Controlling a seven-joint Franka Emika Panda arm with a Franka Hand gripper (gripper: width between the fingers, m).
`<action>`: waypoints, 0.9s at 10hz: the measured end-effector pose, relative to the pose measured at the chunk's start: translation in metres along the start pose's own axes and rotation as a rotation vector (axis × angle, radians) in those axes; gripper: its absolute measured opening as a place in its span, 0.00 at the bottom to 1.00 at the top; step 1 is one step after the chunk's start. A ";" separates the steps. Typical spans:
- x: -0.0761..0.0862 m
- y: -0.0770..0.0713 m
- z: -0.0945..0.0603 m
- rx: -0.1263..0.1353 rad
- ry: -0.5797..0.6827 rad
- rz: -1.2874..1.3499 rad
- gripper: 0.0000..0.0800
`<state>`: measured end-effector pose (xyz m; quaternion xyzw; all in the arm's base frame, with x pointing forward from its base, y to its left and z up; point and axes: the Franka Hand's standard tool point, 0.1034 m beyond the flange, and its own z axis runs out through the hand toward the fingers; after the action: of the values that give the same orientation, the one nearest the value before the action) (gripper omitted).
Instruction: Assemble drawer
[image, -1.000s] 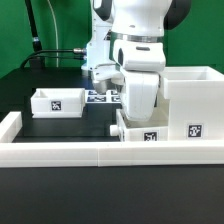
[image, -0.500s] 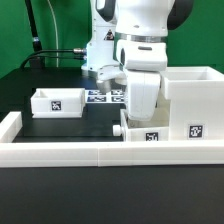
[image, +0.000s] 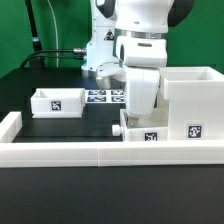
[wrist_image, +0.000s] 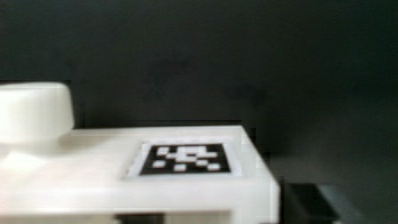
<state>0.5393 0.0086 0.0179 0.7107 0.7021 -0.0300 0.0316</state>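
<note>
White plastic makes up all three parts of the drawer: the tall housing (image: 190, 100) stands at the exterior view's right, one shallow tray (image: 150, 132) lies against its side with its knob (image: 122, 130) pointing away from it, and the second tray (image: 57, 101) sits well apart toward the exterior view's left. Over the last second the near tray and its knob have slid a little toward the housing, and the arm (image: 140, 40) above has moved the same way, so the tray seems to be going into the housing's opening. How deep it sits cannot be read exactly from here. The wrist view shows that tray's knob (wrist_image: 32, 112) and its square tag (wrist_image: 187, 160) close up against the dark bench (wrist_image: 214, 70). The end effector (image: 140, 112) hangs low over the tray; it is opening and letting go of the tray. This tray still sticks mostly out of the housing, while the second tray is untouched, so more than half the job remains. Behind lies the marker board (image: 104, 97), and a low white wall (image: 60, 152) edges the bench in front.
</note>
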 end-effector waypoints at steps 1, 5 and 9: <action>-0.002 0.001 -0.007 0.007 -0.006 0.001 0.62; -0.022 0.006 -0.043 0.024 -0.034 -0.003 0.80; -0.041 0.005 -0.044 0.032 -0.038 -0.018 0.81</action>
<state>0.5441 -0.0283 0.0654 0.7040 0.7072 -0.0552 0.0333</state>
